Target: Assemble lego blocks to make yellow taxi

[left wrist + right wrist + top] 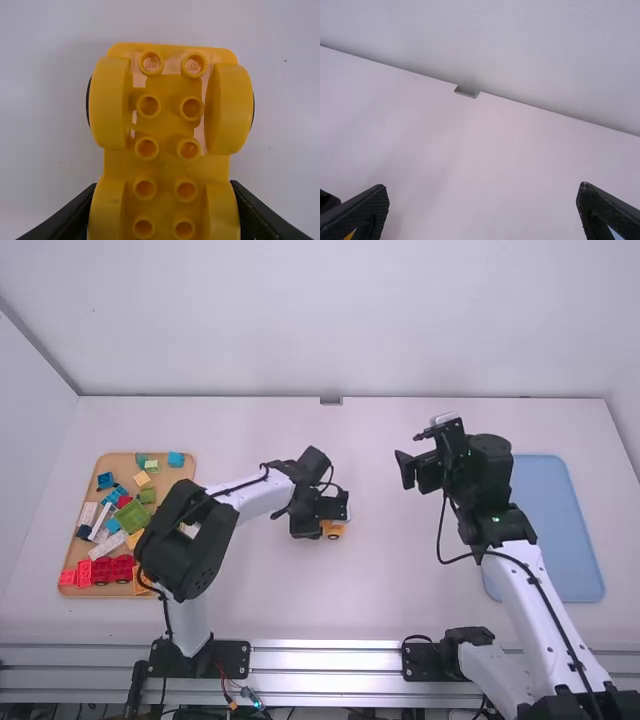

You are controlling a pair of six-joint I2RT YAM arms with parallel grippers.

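Clasping one yellow wheeled base (167,167)

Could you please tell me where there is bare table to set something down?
Bare table shows between the yellow wheeled base and the right arm, and beyond the left arm toward the back wall. Crowded: the brown tray of blocks, and where the left gripper holds the base.

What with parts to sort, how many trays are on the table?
2: a tan tray at the left of the table, holding lego blocks; a blue tray at the right, partly behind the right arm.
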